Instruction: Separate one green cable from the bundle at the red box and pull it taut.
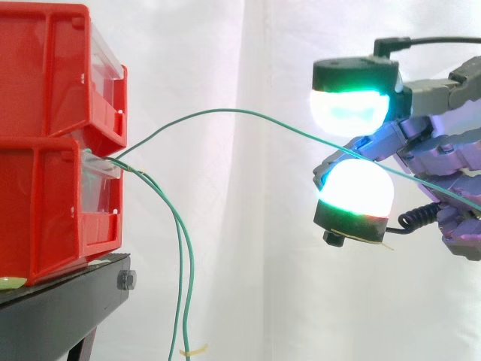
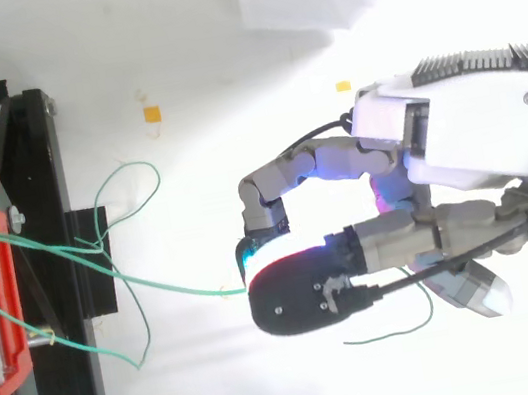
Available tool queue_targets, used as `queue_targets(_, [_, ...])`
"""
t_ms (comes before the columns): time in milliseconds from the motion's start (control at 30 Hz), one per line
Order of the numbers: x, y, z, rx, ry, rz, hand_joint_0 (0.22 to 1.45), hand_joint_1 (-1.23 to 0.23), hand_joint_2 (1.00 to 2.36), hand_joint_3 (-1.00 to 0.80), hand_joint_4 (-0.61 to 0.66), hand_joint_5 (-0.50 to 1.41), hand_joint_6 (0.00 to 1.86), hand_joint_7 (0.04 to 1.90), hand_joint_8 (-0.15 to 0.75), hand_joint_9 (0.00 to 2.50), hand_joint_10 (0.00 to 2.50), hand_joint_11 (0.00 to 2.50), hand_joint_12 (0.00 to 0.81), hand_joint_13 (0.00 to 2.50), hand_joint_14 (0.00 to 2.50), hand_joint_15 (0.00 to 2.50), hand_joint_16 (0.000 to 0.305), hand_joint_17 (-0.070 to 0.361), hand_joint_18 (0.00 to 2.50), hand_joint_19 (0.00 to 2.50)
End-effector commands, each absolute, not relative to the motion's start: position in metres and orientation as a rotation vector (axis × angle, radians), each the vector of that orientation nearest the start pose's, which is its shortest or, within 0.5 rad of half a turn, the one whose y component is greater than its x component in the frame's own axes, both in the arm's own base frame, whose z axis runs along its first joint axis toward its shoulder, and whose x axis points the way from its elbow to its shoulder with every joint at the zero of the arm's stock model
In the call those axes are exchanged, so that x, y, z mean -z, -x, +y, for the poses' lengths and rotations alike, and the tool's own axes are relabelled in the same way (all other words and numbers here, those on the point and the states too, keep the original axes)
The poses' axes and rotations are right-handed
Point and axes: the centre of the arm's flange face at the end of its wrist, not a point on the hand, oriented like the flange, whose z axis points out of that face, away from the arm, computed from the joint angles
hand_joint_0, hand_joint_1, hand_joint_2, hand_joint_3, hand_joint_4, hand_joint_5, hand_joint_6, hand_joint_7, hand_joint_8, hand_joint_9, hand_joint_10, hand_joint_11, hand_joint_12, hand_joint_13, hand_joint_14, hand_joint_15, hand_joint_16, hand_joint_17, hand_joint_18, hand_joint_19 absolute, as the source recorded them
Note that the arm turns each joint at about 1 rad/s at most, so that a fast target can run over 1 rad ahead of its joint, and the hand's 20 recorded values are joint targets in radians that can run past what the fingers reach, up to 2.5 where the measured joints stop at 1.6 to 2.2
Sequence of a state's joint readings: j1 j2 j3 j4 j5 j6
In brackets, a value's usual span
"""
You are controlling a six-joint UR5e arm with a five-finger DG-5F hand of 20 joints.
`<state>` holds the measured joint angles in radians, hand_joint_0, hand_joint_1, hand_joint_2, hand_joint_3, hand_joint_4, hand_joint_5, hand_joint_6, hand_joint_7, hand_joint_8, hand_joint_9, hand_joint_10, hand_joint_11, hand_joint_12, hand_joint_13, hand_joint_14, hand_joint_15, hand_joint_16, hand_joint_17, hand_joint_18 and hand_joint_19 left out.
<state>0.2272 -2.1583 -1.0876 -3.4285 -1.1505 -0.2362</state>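
Two red bins sit stacked on a black stand at the left. From the lower bin's front comes the bundle of green strands. Most of them droop down past the stand's edge.

One cable is lifted clear of the rest. It arcs up and across to the hand, well apart from the bins, and runs on out behind the hand. The fingers are still open round it. In the side view it threads between two glowing pads that stand a little apart, lying close on the lower one. The cable looks loose rather than pinched. In the top view the same cable meets the hand at the pad tips, and a slack tail loops out on the far side.

The separating looks done, but the bowed run says the cable is not yet taut.

The cable is very light, thin and springy, and it keeps its curve. Its smooth jacket would likely slide through a loose hold. A firm pinch between the pad faces, where the cable runs now, seems the right grip. Pulling level and away from the bins should take up the slack. A hard tug could drag the light bins or strain the cable's root.
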Motion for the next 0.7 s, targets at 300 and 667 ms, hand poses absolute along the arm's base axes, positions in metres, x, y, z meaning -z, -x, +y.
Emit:
queue_targets(300, [-0.3486,-0.6936,-0.0183,-0.627,-1.269,1.518,0.73,-0.59,1.01,-0.39,-0.05,0.15,0.5,1.28,0.174,2.26,0.03,0.74,0.401,1.78,0.02,0.84,0.041,0.092,1.27,0.9])
queue_targets(667, [-0.3486,-0.6936,-0.0183,-0.626,-1.268,1.519,0.68,-0.59,1.0,-0.47,-0.06,0.15,0.5,1.3,0.188,2.25,0.03,0.75,0.388,1.77,0.02,0.84,0.043,0.096,1.27,0.91])
